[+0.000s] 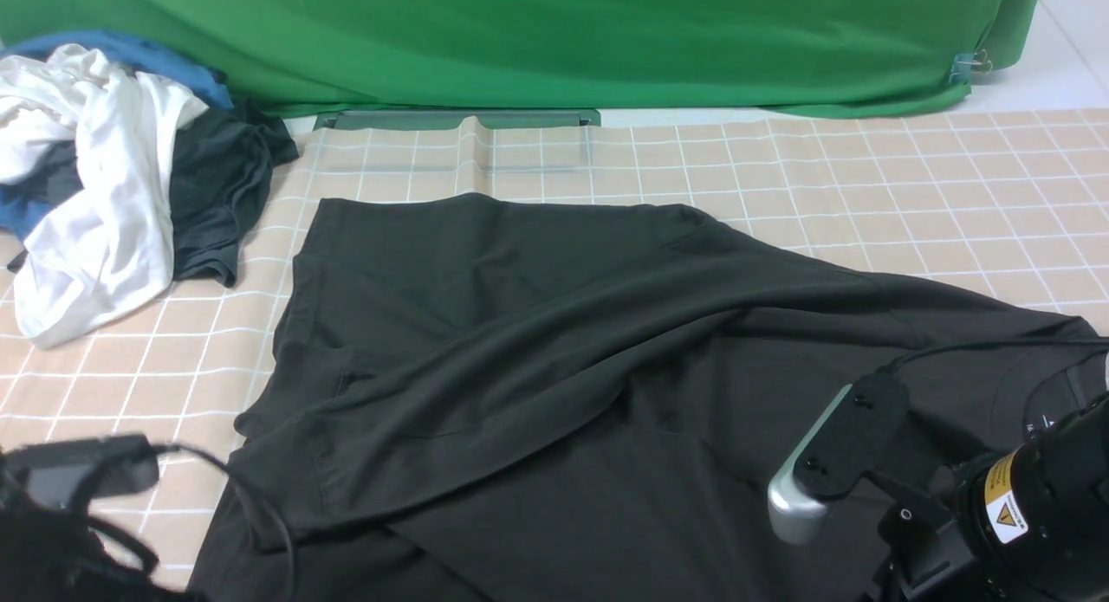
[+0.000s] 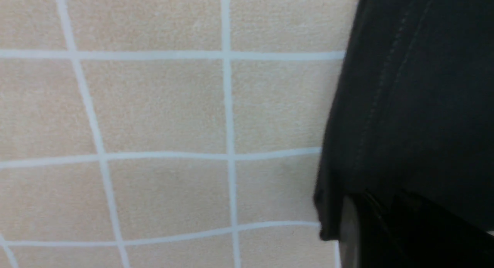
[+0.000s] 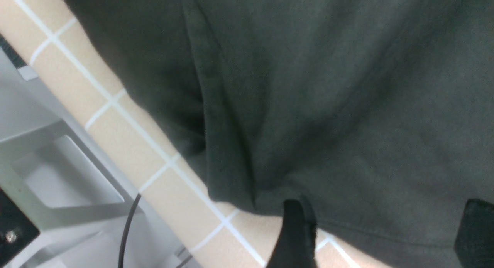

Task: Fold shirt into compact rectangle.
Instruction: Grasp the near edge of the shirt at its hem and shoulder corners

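The black shirt (image 1: 554,342) lies spread on the checked tablecloth (image 1: 866,169), with one side folded diagonally across its body; its chest print is hidden. My left arm (image 1: 61,515) is at the near left, beside the shirt's left edge. In the left wrist view my left gripper (image 2: 382,229) is closed on the stitched hem of the shirt (image 2: 417,86). My right arm (image 1: 996,498) hangs over the near right part. In the right wrist view my right gripper (image 3: 384,233) is open, its fingers (image 3: 293,229) wide apart over the shirt's hem (image 3: 347,225) at the table's front edge.
A pile of white, blue and dark grey clothes (image 1: 104,178) sits at the far left. A green backdrop (image 1: 554,39) closes off the back. Past the cloth's near edge are a grey metal frame (image 3: 58,175) and a black cable (image 3: 127,229).
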`<state>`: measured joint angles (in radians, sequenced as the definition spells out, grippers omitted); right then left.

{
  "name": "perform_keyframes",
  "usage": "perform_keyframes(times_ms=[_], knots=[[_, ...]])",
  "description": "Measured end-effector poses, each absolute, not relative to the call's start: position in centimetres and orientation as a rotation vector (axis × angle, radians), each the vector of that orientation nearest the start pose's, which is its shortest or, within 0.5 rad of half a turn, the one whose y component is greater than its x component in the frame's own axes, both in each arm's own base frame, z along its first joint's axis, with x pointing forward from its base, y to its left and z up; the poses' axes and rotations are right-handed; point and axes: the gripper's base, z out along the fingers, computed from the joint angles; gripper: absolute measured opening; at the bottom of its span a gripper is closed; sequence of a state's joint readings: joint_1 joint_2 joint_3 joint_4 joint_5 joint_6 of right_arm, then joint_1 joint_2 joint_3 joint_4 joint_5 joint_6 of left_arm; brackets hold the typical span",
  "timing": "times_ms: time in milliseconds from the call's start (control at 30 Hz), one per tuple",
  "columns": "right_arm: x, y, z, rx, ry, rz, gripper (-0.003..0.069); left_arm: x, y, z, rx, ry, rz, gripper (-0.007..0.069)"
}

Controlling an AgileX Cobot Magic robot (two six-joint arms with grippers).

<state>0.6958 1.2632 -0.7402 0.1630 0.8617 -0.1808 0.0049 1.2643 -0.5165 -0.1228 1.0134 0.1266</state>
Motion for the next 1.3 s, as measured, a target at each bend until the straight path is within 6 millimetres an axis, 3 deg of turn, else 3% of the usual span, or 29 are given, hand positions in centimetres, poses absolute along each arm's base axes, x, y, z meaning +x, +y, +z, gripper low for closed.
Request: perform_keyframes(times_ms=[233,300,400,767,967,1100,1300], knots=[[15.8,14.6,23.2,-1.116,2.649,0.299,0.0552,15.3,-1.9,17.5,0.224,3.235,-0.116,0.0433],[15.8,14.6,23.2,-1.134,2.64,0.296,0.0552,15.3,-1.9,17.5,0.218,3.235,-0.1,0.0495],[15.8,14.6,23.2,-1.143,2.632,0.295,0.0552,15.3,-1.7,17.5,0.204,3.238,-0.072,0.0529],[16.0,14.7,23.2,-1.166,2.594,0.294,0.0552,16.0,-1.3,14.8,0.27,3.405,0.002,0.052],[16.0,14.8,23.2,-1.173,2.588,0.293,0.0552,16.3,-1.4,14.6,0.276,3.42,0.002,0.0486],[16.0,14.8,23.2,-1.175,2.587,0.292,0.0552,16.4,-1.5,14.6,0.268,3.415,-0.024,0.04],[16.0,14.8,23.2,-1.177,2.586,0.292,0.0552,16.6,-1.8,14.6,0.361,3.397,-0.093,0.0158]])
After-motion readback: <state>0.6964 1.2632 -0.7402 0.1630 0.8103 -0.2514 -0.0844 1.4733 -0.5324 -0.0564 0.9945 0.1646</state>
